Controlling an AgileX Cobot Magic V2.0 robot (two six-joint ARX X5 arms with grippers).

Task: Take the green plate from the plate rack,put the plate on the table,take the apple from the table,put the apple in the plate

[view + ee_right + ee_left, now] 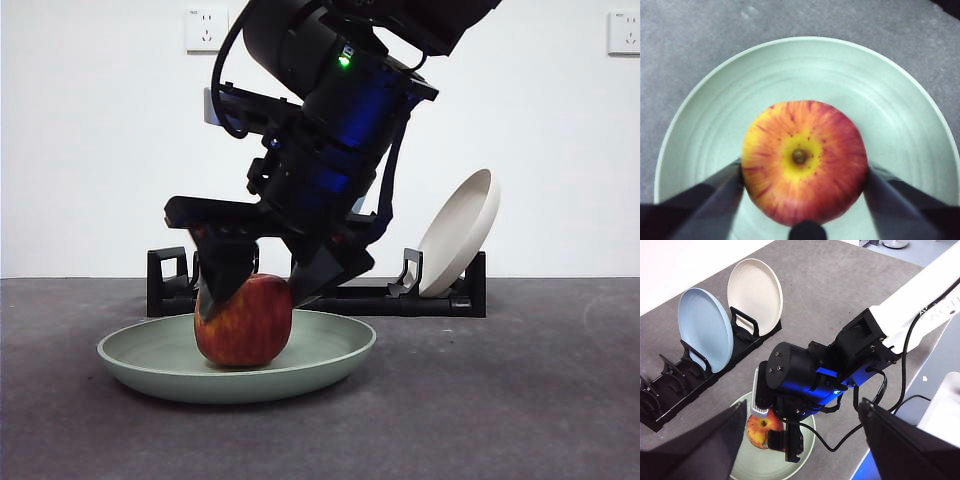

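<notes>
The red and yellow apple (245, 325) sits in the middle of the green plate (330, 350), which lies flat on the dark grey table (520, 400) in front of the plate rack (420, 300). My right gripper (262, 292) reaches down over the apple, one jaw against each side, opening. The right wrist view shows the apple (805, 160) between the jaws of my right gripper (803, 170), over the plate (790, 65). My left gripper (803, 407) is open and empty, high above the table, looking down on the apple (760, 430), the plate (755, 465) and the rack (670, 395).
A light blue plate (705, 327) and a beige plate (755, 287) stand upright in the rack; the beige plate (460, 230) leans at the rack's right end. The right arm's white link (925, 305) reaches across the table edge. Wall sockets are behind.
</notes>
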